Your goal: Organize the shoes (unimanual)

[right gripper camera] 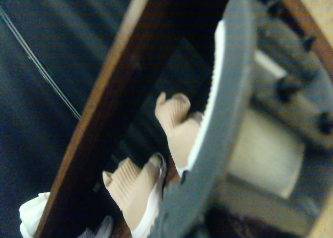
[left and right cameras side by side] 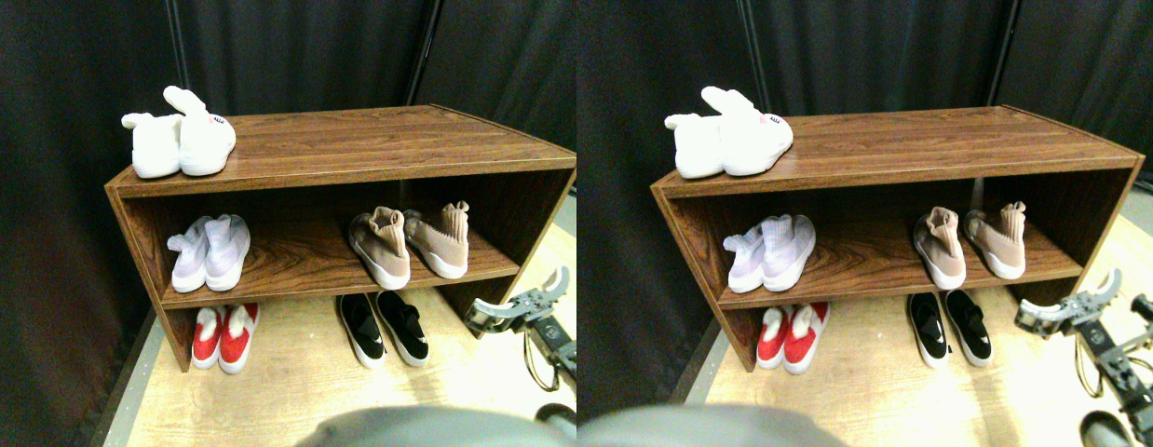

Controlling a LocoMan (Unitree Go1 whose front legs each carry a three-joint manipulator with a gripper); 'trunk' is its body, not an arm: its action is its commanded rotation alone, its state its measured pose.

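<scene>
On top of the wooden shoe rack [left and right cameras side by side: 353,140] sits a white pair [left and right cameras side by side: 179,140]; lilac shoes [left and right cameras side by side: 210,251] share the middle shelf with the tan sneakers [left and right cameras side by side: 409,244]; red shoes [left and right cameras side by side: 224,335] and black slip-ons [left and right cameras side by side: 384,328] stand on the floor [left and right cameras side by side: 297,391]; the right pincer [left and right cameras side by side: 516,303] hangs at the rack's right end, just beside the tan sneakers, holding nothing, jaw state unreadable.

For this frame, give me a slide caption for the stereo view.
Five shoe pairs sit on the wooden rack and floor; the right gripper hangs empty beside it.
</scene>
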